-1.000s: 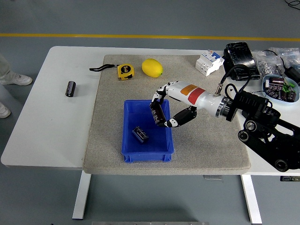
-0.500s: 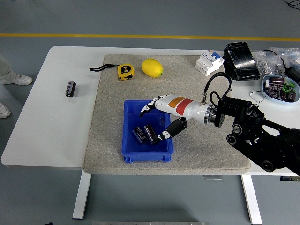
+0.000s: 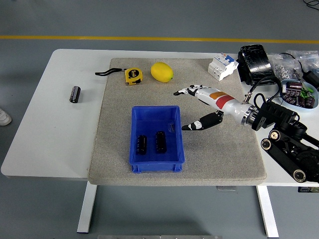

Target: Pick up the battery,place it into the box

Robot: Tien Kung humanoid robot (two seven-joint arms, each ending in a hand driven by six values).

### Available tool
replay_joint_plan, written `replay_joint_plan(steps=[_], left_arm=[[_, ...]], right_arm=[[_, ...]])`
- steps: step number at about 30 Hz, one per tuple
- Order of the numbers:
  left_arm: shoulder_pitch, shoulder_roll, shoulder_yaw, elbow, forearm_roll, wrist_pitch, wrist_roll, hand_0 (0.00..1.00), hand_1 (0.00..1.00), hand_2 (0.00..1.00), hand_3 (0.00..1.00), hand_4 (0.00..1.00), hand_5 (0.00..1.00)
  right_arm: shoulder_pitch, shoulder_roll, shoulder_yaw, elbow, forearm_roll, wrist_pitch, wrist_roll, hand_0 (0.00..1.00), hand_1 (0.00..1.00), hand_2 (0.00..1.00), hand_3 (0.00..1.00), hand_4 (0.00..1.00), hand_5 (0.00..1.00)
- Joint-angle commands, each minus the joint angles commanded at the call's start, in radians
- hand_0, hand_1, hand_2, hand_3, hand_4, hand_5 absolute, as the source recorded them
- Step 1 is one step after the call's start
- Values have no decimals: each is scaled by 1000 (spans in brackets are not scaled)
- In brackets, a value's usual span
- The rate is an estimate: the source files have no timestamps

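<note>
Two black cylindrical batteries (image 3: 141, 144) (image 3: 160, 142) lie side by side in the blue box (image 3: 173, 115) on the grey mat. A third black battery (image 3: 75, 94) rests on the white table at the far left. My right hand (image 3: 188, 108) hovers just right of the box's upper right corner, its fingers spread and holding nothing. The left arm does not show.
A yellow tape measure (image 3: 132, 75) and a lemon (image 3: 162, 71) sit at the mat's back edge. A white breaker (image 3: 222, 66), a black device (image 3: 256, 60) and a bowl of batteries (image 3: 297, 94) crowd the back right. A shoe (image 3: 4, 117) shows at the left edge.
My right hand let a battery go into the box, then drew back to the right and opened. Both batteries in the box now lie parallel. The person's upper shoe has left the view.
</note>
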Motion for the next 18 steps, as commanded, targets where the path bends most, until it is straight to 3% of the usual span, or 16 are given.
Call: replay_joint_plan(steps=[3,9,11,12,17,18], left_arm=[[1,-1,11,1,-11,2,-1,490,504,575,698,657,804],[6,-10,-12,8,-4,15,-9,491,508,579,697,657,804],[5,-12,-18,10,3,16,-11,491,508,579,697,657,804],[5,-12,-20,10,5,16,-11,491,507,583,697,658,807],[4,-12,-30,11,15,15,-13,491,507,583,697,658,807],[5,-12,-33,12,20,14,-14,491,506,582,697,659,808]], right_arm=[[-46,-18,66,35,64,-1,0,998,932,923,888,998,507],[-155,-81,124,107,311,-12,61,995,934,958,886,998,522],[-208,-89,165,137,396,-18,79,995,934,958,886,998,522],[-231,-91,183,146,435,-20,83,929,887,919,894,998,561],[-354,-92,311,209,649,-41,63,929,887,919,894,998,561],[-380,-89,342,227,688,-38,46,916,861,876,869,998,630]])
